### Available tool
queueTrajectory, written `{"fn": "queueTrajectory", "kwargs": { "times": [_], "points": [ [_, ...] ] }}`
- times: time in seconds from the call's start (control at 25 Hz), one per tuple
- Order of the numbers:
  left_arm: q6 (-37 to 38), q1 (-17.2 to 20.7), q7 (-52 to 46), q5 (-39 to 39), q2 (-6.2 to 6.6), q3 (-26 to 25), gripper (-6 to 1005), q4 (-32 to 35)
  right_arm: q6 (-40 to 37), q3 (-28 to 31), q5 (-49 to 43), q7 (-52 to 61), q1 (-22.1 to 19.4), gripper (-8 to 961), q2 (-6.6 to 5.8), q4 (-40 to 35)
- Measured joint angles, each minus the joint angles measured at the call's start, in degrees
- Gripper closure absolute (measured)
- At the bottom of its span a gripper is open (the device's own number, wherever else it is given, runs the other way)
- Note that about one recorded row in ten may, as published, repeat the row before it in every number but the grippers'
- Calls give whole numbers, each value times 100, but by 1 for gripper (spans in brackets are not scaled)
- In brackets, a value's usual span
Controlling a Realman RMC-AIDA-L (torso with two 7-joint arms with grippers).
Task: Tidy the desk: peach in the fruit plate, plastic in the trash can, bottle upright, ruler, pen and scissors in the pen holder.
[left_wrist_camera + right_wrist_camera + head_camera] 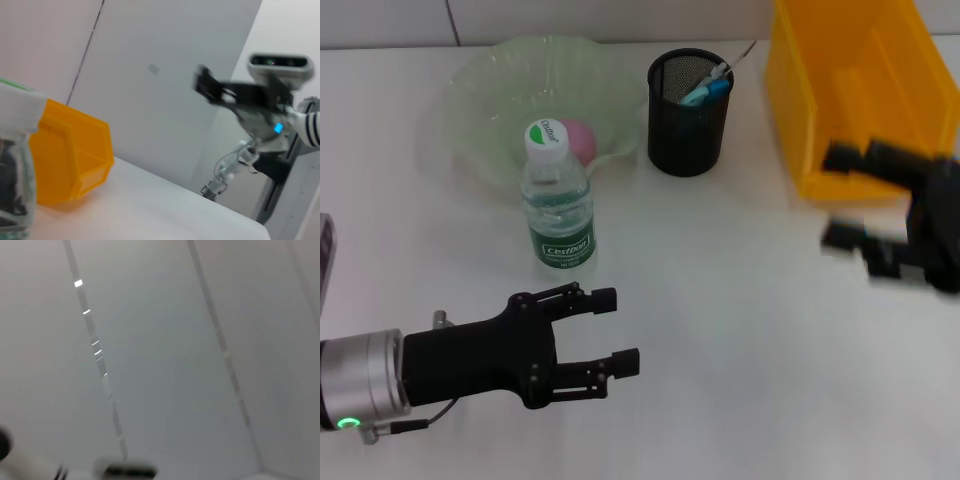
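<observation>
A clear water bottle [558, 205] with a green label and white cap stands upright on the white desk, just in front of the pale green fruit plate [480, 90]. A pink peach [580, 138] lies in the plate behind the cap. The black mesh pen holder [689, 110] holds blue and white items [708, 88]. My left gripper [617, 330] is open and empty, low over the desk in front of the bottle. My right gripper [840, 195] is blurred, open and empty, in front of the yellow bin [850, 70]. The left wrist view shows the bottle [15, 165], the bin [75, 155] and the right gripper [212, 87].
A dark flat object [325, 255] shows at the desk's left edge. The yellow bin stands at the back right, close to the pen holder. The right wrist view shows pale wall panels and some dark blurred shapes along the bottom edge.
</observation>
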Motion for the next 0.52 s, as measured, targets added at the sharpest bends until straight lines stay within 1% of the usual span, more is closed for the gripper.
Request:
{"fn": "queueTrajectory", "kwargs": {
  "times": [0.08,0.16,0.32,0.52],
  "points": [
    [0,29,5,0,11,-24,170,8,-395,233,-654,-458,-85,215,23,209],
    [17,125,27,12,76,-83,170,21,-488,249,-979,-755,-117,163,45,434],
    [29,242,26,30,142,-87,170,23,-341,207,-1328,-1096,-102,163,85,920],
    [55,345,20,12,164,-132,170,49,46,196,-1541,-1170,-65,163,179,1054]
  ]
}}
